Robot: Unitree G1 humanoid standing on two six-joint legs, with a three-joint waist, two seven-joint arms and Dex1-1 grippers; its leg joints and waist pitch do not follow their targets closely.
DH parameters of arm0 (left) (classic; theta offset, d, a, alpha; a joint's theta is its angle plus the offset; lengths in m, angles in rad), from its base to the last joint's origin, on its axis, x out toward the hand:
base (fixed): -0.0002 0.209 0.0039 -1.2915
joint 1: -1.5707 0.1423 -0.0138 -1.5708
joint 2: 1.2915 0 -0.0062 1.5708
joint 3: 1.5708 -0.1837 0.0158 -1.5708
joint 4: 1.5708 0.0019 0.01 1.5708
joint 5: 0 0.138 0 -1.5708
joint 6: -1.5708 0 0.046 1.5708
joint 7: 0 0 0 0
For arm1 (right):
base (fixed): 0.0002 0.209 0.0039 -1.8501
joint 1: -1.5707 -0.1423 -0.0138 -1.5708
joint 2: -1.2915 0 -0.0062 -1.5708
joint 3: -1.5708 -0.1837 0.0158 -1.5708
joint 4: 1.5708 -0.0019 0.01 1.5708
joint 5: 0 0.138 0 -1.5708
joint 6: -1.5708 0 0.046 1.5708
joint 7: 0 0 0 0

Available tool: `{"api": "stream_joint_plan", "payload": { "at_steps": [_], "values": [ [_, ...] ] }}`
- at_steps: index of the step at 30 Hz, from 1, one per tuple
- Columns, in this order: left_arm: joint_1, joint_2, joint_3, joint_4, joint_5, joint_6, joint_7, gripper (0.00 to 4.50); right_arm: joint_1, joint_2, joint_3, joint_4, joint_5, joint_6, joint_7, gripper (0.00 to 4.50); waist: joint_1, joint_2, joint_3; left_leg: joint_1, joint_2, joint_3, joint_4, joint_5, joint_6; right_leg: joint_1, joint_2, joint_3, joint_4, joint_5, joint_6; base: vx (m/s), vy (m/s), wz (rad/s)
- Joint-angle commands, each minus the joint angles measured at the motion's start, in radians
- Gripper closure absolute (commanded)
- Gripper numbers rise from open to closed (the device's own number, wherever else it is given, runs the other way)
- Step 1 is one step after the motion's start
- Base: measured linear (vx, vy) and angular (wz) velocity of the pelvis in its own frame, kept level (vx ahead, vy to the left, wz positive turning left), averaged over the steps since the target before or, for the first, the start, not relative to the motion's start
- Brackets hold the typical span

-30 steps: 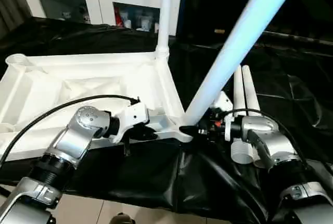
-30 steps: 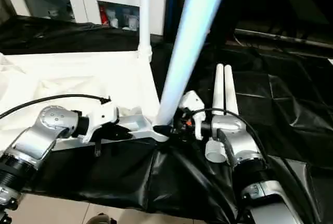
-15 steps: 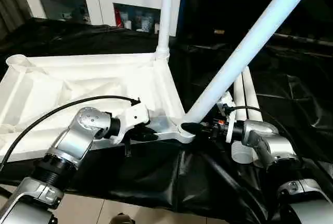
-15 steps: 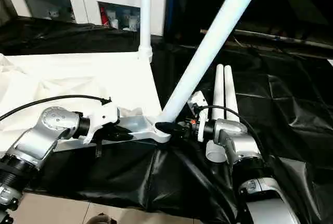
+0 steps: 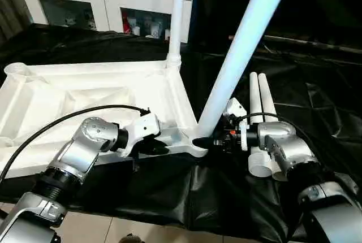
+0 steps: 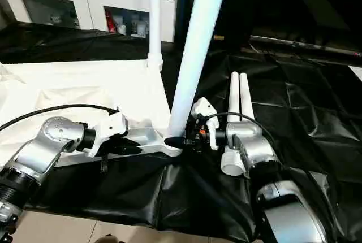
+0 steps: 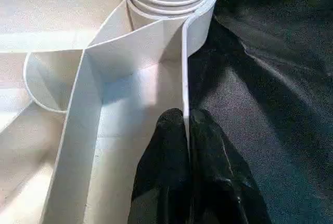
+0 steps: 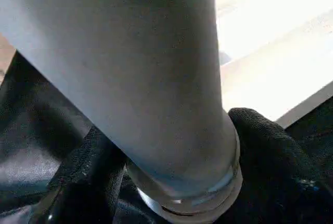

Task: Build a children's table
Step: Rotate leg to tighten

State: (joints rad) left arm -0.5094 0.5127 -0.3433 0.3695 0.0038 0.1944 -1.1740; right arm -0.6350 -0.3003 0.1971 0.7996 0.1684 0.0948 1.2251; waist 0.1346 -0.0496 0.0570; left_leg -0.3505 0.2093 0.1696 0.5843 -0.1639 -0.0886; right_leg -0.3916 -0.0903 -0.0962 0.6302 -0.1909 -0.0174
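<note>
Left gripper (image 7: 186,130) pinches the top's rim (image 7: 183,73), right gripper (image 8: 166,182) clamps leg (image 5: 237,56) base (seemingly at the corner socket (image 5: 198,141)).

The leg (image 5: 240,51) in the right tool (image 5: 210,141) now stands steeper over the near corner socket (image 5: 199,144) than half a second ago, when it leaned further to the right.

head stereo pair: high, facing forward and down over both forearms; both share the table top (image 5: 85,93), slanted leg (image 5: 237,51), black sheet (image 6: 294,107)
left wrist: very close along left end effector (image 7: 187,125), facing rim wall
right wrist: very close at leg base, right end effector (image 8: 177,177)
</note>
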Motion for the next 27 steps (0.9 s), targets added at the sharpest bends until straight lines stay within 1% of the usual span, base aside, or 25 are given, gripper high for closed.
{"api": "stream_joint_plan", "payload": {
  "at_steps": [1,2,3,5,6,8,9,10,11,12,13,14,15,16,17,18,19,20,21,22,23,24,25,26,27],
  "values": [
    [-0.043,0.003,0.0,-0.036,-0.014,-0.03,-0.033,4.5,0.049,-0.008,0.083,0.108,-0.095,0.022,0.012,1.76,0.001,0.023,-0.062,0.008,0.028,-0.01,-0.077,-0.365,-0.021,0.039,-0.064,0.054,-0.089,-0.311,-0.198,0.0,0.0,0.0],
    [-0.044,0.004,-0.002,-0.034,-0.013,-0.033,-0.036,4.5,0.048,-0.009,0.087,0.112,-0.101,0.013,0.016,1.76,0.001,0.023,-0.062,0.009,0.028,-0.009,-0.077,-0.363,-0.02,0.038,-0.064,0.055,-0.089,-0.308,-0.199,0.0,0.0,0.0],
    [-0.044,0.004,-0.003,-0.032,-0.012,-0.037,-0.04,4.5,0.048,-0.009,0.089,0.115,-0.104,0.006,0.018,1.76,0.001,0.026,-0.063,0.008,0.028,-0.01,-0.077,-0.363,-0.02,0.039,-0.063,0.054,-0.088,-0.304,-0.2,0.0,0.0,0.0],
    [-0.045,0.005,-0.004,-0.025,-0.011,-0.042,-0.043,4.5,0.052,-0.007,0.088,0.112,-0.099,0.0,0.022,1.76,0.001,0.024,-0.063,0.008,0.028,-0.009,-0.078,-0.358,-0.018,0.04,-0.063,0.055,-0.087,-0.291,-0.203,0.0,0.0,0.0],
    [-0.045,0.004,-0.002,-0.017,-0.011,-0.045,-0.044,4.5,0.054,-0.002,0.08,0.115,-0.095,-0.005,0.009,1.76,0.001,0.021,-0.063,0.008,0.028,-0.009,-0.078,-0.358,-0.016,0.04,-0.062,0.054,-0.087,-0.295,-0.202,0.0,0.0,0.0],
    [-0.045,0.002,-0.001,-0.011,-0.011,-0.045,-0.042,4.5,0.055,0.003,0.074,0.123,-0.097,-0.009,-0.005,1.76,0.001,0.021,-0.063,0.008,0.028,-0.009,-0.078,-0.36,-0.017,0.04,-0.062,0.054,-0.088,-0.305,-0.2,0.0,0.0,0.0],
    [-0.047,-0.012,0.008,0.008,-0.013,-0.033,-0.019,4.5,0.05,0.019,0.056,0.16,-0.108,-0.035,-0.075,1.76,0.001,0.021,-0.062,0.01,0.028,-0.009,-0.079,-0.368,-0.018,0.038,-0.063,0.054,-0.09,-0.321,-0.196,0.0,0.0,0.0],
    [-0.048,-0.014,0.01,0.011,-0.013,-0.031,-0.015,4.5,0.049,0.021,0.054,0.165,-0.109,-0.038,-0.086,1.76,-0.001,0.02,-0.06,0.01,0.026,-0.009,-0.079,-0.377,-0.021,0.035,-0.065,0.054,-0.093,-0.348,-0.191,0.0,0.0,0.0],
    [-0.052,-0.025,0.015,0.027,-0.008,-0.019,0.011,4.5,0.043,0.034,0.04,0.191,-0.113,-0.047,-0.147,1.76,-0.002,0.021,-0.057,0.011,0.026,-0.01,-0.081,-0.393,-0.025,0.033,-0.065,0.053,-0.097,-0.38,-0.184,0.0,0.0,0.0],
    [-0.059,-0.038,0.02,0.051,0.001,-0.011,0.045,4.5,0.034,0.048,0.023,0.221,-0.117,-0.051,-0.228,1.76,-0.009,0.018,-0.05,0.021,0.023,-0.015,-0.081,-0.456,-0.038,0.027,-0.07,0.048,-0.114,-0.521,-0.143,0.0,0.0,0.0],
    [-0.059,-0.04,0.021,0.053,0.002,-0.01,0.05,4.5,0.033,0.05,0.021,0.224,-0.117,-0.051,-0.237,1.76,-0.009,0.018,-0.05,0.021,0.023,-0.015,-0.081,-0.456,-0.038,0.027,-0.07,0.048,-0.114,-0.521,-0.143,0.0,0.0,0.0],
    [-0.075,-0.071,0.035,0.098,0.012,0.019,0.119,4.5,0.013,0.077,-0.017,0.275,-0.11,-0.041,-0.385,1.76,-0.016,0.016,-0.047,0.026,0.022,-0.02,-0.081,-0.484,-0.045,0.026,-0.073,0.044,-0.122,-0.593,-0.115,0.0,0.0,0.0],
    [-0.091,-0.101,0.05,0.139,0.018,0.042,0.182,4.5,-0.003,0.1,-0.054,0.31,-0.091,-0.026,-0.494,1.76,-0.026,0.018,-0.044,0.037,0.018,-0.024,-0.079,-0.52,-0.056,0.019,-0.071,0.031,-0.138,-0.677,-0.079,0.0,0.0,0.0],
    [-0.108,-0.132,0.065,0.177,0.022,0.068,0.242,4.5,-0.019,0.122,-0.09,0.339,-0.07,-0.007,-0.599,1.76,-0.033,0.021,-0.045,0.047,0.016,-0.03,-0.073,-0.557,-0.062,0.017,-0.071,0.013,-0.152,-0.725,-0.05,-0.08,0.011,-0.11],
    [-0.129,-0.166,0.08,0.216,0.022,0.094,0.301,4.5,-0.036,0.147,-0.129,0.366,-0.042,0.012,-0.697,1.76,-0.038,0.025,-0.044,0.049,0.016,-0.034,-0.073,-0.575,-0.063,0.018,-0.071,0.001,-0.158,-0.727,-0.042,-0.102,0.038,-0.16],
    [-0.143,-0.191,0.09,0.241,0.02,0.111,0.34,4.5,-0.047,0.165,-0.155,0.381,-0.021,0.026,-0.755,1.76,-0.053,0.043,-0.044,0.041,0.034,-0.053,-0.092,-0.69,-0.056,0.047,-0.059,-0.045,-0.161,-0.657,-0.023,-0.102,0.038,-0.16],
    [-0.159,-0.217,0.097,0.264,0.017,0.127,0.369,4.5,-0.061,0.185,-0.185,0.401,0.008,0.04,-0.812,1.76,-0.057,0.053,-0.041,0.03,0.048,-0.056,-0.112,-0.749,-0.055,0.061,-0.05,-0.048,-0.141,-0.595,-0.033,-0.077,0.066,-0.18],
    [-0.171,-0.242,0.095,0.277,0.016,0.138,0.382,4.5,-0.075,0.208,-0.209,0.417,0.033,0.053,-0.851,1.76,-0.048,0.063,-0.041,-0.004,0.069,-0.06,-0.15,-0.815,-0.051,0.095,-0.041,-0.038,-0.068,-0.487,-0.059,-0.122,0.04,-0.05],
    [-0.177,-0.257,0.092,0.283,0.015,0.143,0.387,4.5,-0.084,0.221,-0.223,0.428,0.049,0.059,-0.872,1.76,0.025,0.058,-0.037,-0.096,0.085,-0.015,-0.222,-0.936,-0.048,0.14,-0.002,-0.019,0.115,-0.251,-0.067,-0.122,0.04,-0.05],
    [-0.183,-0.291,0.075,0.263,0.016,0.163,0.384,4.5,-0.111,0.261,-0.252,0.447,0.078,0.073,-0.909,1.76,0.052,0.035,-0.049,-0.01,0.048,0.053,-0.191,-0.755,-0.017,0.07,-0.002,0.061,0.105,-0.414,-0.057,-0.089,-0.05,0.26],
    [-0.183,-0.293,0.074,0.261,0.017,0.165,0.383,4.5,-0.113,0.263,-0.254,0.448,0.08,0.074,-0.911,1.76,0.004,-0.05,-0.058,0.063,0.02,0.019,-0.06,-0.591,-0.022,0.0,-0.061,0.089,-0.04,-0.746,-0.002,0.044,-0.143,0.07],
    [-0.18,-0.313,0.062,0.234,0.018,0.187,0.376,4.5,-0.135,0.289,-0.283,0.464,0.099,0.083,-0.938,1.76,0.027,-0.027,-0.044,-0.021,-0.011,-0.051,0.094,-0.132,0.008,0.041,-0.189,0.136,-0.143,-1.095,-0.011,0.044,-0.143,0.07],
    [-0.18,-0.314,0.062,0.232,0.018,0.188,0.376,4.5,-0.136,0.291,-0.285,0.464,0.101,0.083,-0.939,1.76,0.035,-0.02,-0.036,-0.049,-0.001,-0.056,0.047,-0.105,-0.01,0.065,-0.179,0.105,-0.124,-0.982,-0.012,0.094,-0.075,-0.49],
    [-0.175,-0.319,0.057,0.213,0.018,0.196,0.368,4.5,-0.145,0.299,-0.295,0.469,0.107,0.087,-0.946,1.76,0.044,0.001,-0.052,-0.049,0.014,-0.06,-0.008,-0.109,-0.036,0.073,-0.143,0.089,-0.101,-0.806,-0.036,0.061,0.026,-0.27],
    [-0.17,-0.32,0.049,0.193,0.021,0.204,0.361,4.5,-0.156,0.307,-0.306,0.475,0.106,0.091,-0.951,1.76,0.034,0.006,-0.061,-0.009,0.029,-0.048,-0.055,-0.185,-0.052,0.039,-0.07,0.058,-0.065,-0.457,-0.084,0.061,0.026,-0.27]
  ]
}}
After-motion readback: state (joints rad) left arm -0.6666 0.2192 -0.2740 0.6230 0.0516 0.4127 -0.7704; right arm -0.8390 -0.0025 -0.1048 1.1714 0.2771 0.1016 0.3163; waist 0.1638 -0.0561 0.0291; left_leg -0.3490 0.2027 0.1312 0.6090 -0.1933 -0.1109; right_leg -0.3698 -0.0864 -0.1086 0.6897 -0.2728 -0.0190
